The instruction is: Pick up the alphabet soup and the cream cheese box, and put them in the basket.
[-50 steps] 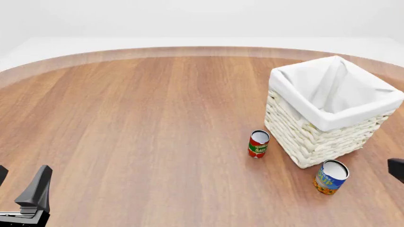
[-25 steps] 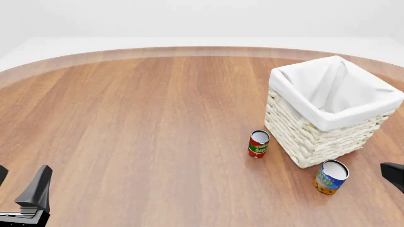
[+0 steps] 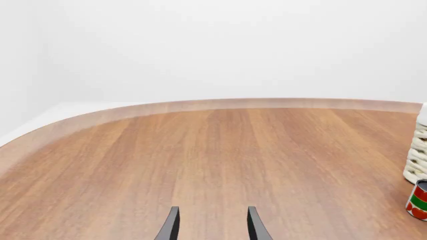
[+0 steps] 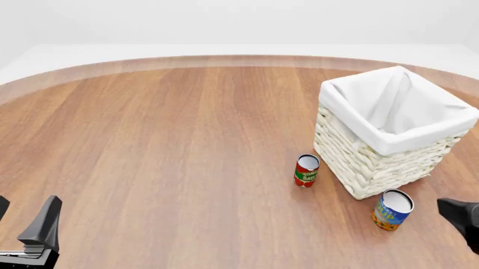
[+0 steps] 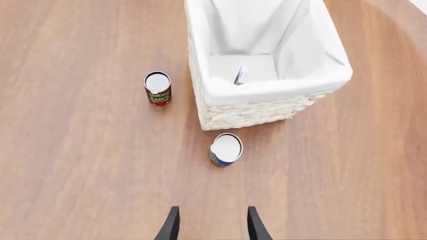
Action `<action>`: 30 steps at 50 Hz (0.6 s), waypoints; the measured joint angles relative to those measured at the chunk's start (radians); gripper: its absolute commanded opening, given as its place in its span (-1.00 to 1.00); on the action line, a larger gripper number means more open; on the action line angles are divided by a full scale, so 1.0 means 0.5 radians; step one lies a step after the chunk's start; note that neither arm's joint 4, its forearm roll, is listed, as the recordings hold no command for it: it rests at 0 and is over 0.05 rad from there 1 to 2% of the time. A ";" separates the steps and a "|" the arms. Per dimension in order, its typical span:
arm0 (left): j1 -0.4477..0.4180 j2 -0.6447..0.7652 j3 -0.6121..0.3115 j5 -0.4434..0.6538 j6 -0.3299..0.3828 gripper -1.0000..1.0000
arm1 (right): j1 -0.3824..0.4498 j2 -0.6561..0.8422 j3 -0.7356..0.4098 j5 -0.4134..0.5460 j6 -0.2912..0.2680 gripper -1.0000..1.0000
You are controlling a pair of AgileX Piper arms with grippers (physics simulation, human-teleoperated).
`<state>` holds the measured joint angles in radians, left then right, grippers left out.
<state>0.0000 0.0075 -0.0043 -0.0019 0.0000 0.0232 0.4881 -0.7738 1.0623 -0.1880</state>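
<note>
The alphabet soup (image 4: 392, 209) is a blue and orange can with a white top. It stands upright on the table just in front of the basket (image 4: 374, 162), and also shows in the right wrist view (image 5: 226, 149). The basket is cream wicker with a white lining (image 5: 267, 90). A thin pale flat piece (image 5: 241, 75) stands on edge inside it; it may be the cream cheese box, which shows nowhere else. My right gripper (image 5: 210, 227) is open and empty, above the table and short of the soup can; in the front view (image 4: 458, 217) it is at the right edge. My left gripper (image 3: 211, 227) is open and empty at the front left (image 4: 22, 218).
A red-and-green can (image 4: 306, 171) stands upright left of the basket's near corner, also seen in the right wrist view (image 5: 158, 88) and the left wrist view (image 3: 419, 200). The round wooden table (image 4: 165, 140) stretches left and far to its curved rim.
My right gripper has moved left, further into the front view and closer to the soup can. The left gripper, both cans and the basket have not moved.
</note>
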 measured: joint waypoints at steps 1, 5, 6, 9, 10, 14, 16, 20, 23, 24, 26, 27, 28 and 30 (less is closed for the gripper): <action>0.000 0.000 0.000 0.000 0.000 1.00 | 0.000 -0.005 0.010 -0.003 0.000 1.00; 0.000 0.000 0.000 0.000 0.000 1.00 | -0.005 -0.025 0.051 -0.022 -0.004 1.00; 0.000 0.000 0.000 0.000 0.000 1.00 | -0.008 -0.029 0.062 -0.028 -0.005 1.00; 0.000 0.000 0.000 0.000 0.000 1.00 | -0.017 -0.042 0.095 -0.047 -0.009 1.00; 0.000 0.000 0.000 0.000 0.000 1.00 | -0.019 -0.046 0.105 -0.052 -0.009 1.00; 0.000 0.000 0.000 0.000 0.000 1.00 | -0.029 -0.064 0.141 -0.075 -0.008 1.00; 0.000 0.000 0.000 0.000 0.000 1.00 | -0.033 -0.074 0.162 -0.089 -0.006 1.00; 0.000 0.000 0.000 0.000 0.000 1.00 | -0.039 -0.090 0.205 -0.119 0.002 1.00; 0.000 0.000 0.000 0.000 0.000 1.00 | -0.041 -0.102 0.233 -0.138 0.011 1.00; 0.000 0.000 0.000 0.000 0.000 1.00 | -0.042 -0.106 0.243 -0.145 0.014 1.00; 0.000 0.000 0.000 0.000 0.000 1.00 | -0.043 -0.114 0.264 -0.158 0.022 1.00; 0.000 0.000 0.000 0.000 0.000 1.00 | -0.043 -0.118 0.274 -0.164 0.026 1.00; 0.000 0.000 0.000 0.000 0.000 1.00 | -0.043 -0.121 0.283 -0.169 0.030 1.00; 0.000 0.000 0.000 0.000 0.000 1.00 | -0.043 -0.129 0.302 -0.180 0.038 1.00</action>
<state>0.0000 0.0075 -0.0043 -0.0019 0.0000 0.0018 0.4236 -0.6227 0.9722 -0.1688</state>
